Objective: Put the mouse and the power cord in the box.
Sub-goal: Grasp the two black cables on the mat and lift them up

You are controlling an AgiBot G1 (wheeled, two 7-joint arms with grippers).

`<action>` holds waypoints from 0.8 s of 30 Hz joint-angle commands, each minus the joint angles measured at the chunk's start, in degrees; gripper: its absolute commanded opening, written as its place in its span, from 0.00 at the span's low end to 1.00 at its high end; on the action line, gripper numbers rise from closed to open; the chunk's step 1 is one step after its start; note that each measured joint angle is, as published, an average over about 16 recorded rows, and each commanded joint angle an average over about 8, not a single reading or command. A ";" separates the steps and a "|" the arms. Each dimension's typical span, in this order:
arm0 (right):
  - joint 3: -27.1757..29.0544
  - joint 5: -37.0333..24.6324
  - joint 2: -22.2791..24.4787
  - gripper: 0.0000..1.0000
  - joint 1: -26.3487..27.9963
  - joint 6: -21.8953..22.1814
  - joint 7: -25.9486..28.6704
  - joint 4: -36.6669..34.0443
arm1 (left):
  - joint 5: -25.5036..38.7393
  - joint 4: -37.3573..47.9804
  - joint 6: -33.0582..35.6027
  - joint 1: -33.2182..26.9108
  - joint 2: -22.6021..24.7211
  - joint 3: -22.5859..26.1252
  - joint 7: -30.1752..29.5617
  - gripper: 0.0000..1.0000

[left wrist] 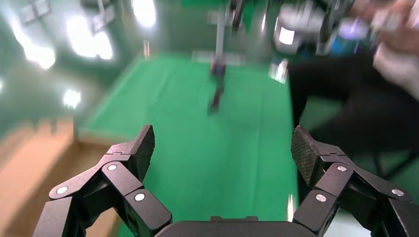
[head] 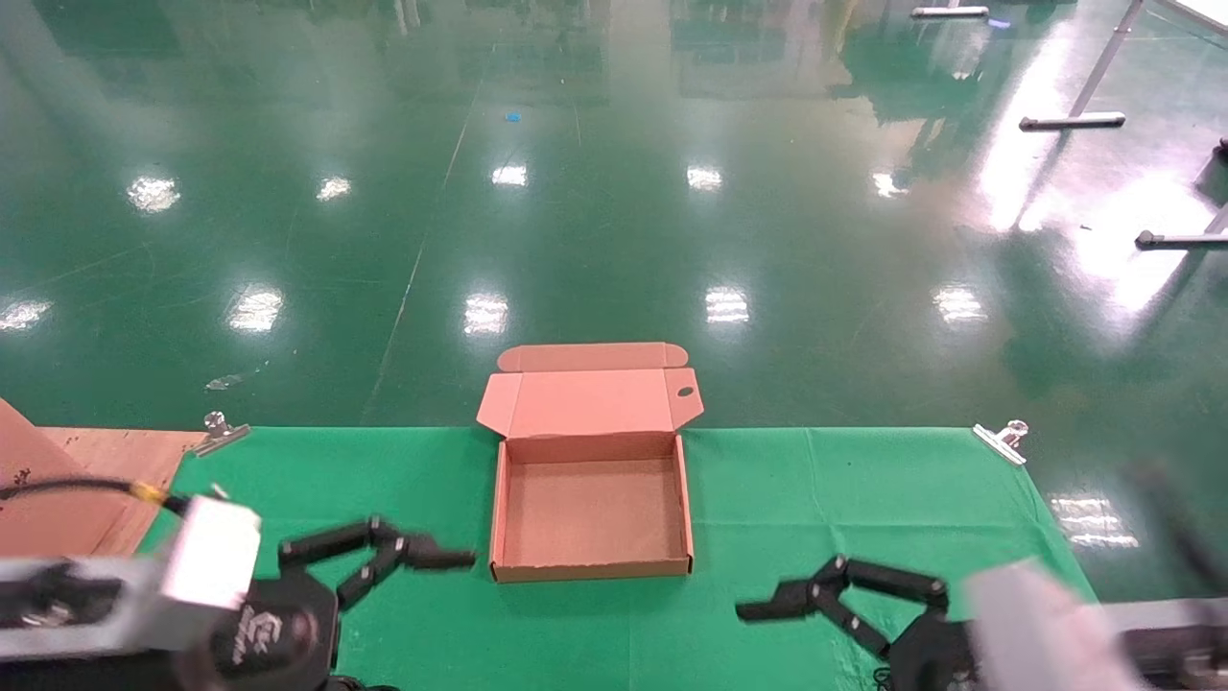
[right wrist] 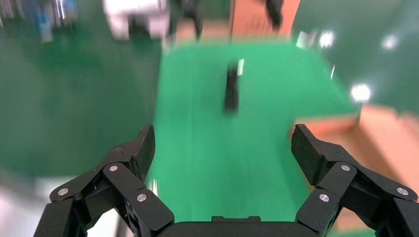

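- Box [head: 592, 513]: open on the green cloth [head: 815, 480], centred between my two arms, lid folded back toward the far edge, interior bare.
- Left gripper [head: 422, 566]: high over the cloth to the left of the box, not touching it; fingers [left wrist: 136, 153] spread wide, nothing between them.
- Right gripper [head: 801, 614]: high over the cloth to the right of the box, a little farther from it; fingers [right wrist: 138, 153] likewise spread, holding nothing.
- Mouse and cord: neither shows in the head view. Each wrist view shows a dark blurred shape on the cloth ahead; I cannot tell what it is.
- Progress, as I judge it: nothing packed yet; the first pick has not begun.
- Risk 1: with both targets out of my head view, I may reach for the wrong dark shape, or for my own other gripper.
- Risk 2: if my left fingertips come down close to the box wall, a sideways sweep could shove the light box across the cloth.
- Risk 3: a trailing cord could drape over the low wall rather than settle inside.
- Cardboard sheet [head: 67, 480]: at the left table edge, not part of the job.
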 commanded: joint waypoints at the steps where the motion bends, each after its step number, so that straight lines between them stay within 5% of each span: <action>1: -2.40 -5.36 -0.34 1.00 2.61 -0.62 -0.47 0.18 | 4.07 1.86 0.45 -1.06 0.19 1.64 1.08 1.00; 12: -18.00 -38.59 -9.48 1.00 12.74 1.95 -3.03 -0.19 | 25.87 16.47 0.38 -10.54 6.00 10.91 13.41 1.00; 24: -23.26 -53.06 -15.73 1.00 12.65 13.37 -13.25 -15.35 | 46.78 33.53 -13.33 -16.55 15.37 19.61 23.85 1.00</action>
